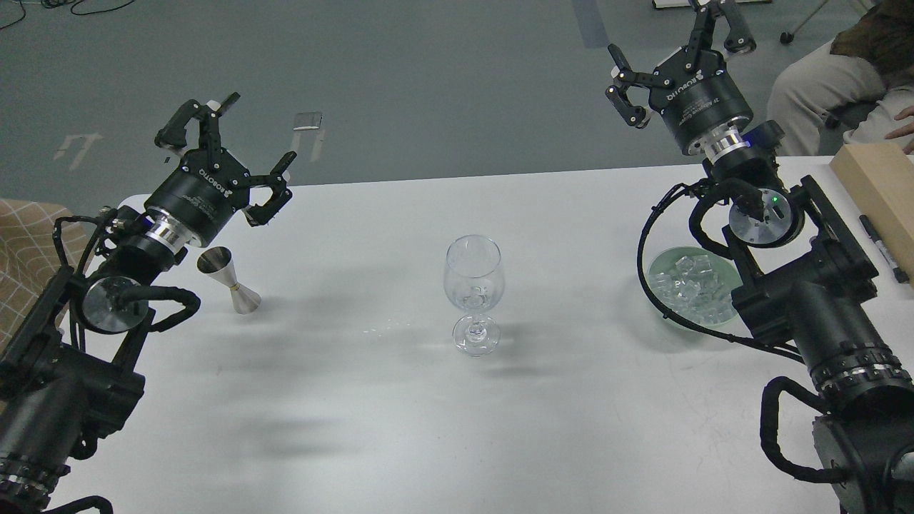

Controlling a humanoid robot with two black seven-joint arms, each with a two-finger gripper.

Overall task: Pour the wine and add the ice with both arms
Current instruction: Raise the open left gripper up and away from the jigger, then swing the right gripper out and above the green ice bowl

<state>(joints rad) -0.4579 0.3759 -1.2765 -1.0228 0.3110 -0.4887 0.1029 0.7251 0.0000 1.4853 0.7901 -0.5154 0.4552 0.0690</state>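
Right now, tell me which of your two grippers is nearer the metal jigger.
The left gripper: it hangs open just above and behind the jigger. The right gripper, also open, is far across the table, beyond the bowl of ice.

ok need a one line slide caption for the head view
Both grippers, left and right, open and raised above the table; jigger, wine glass, bowl of ice untouched.
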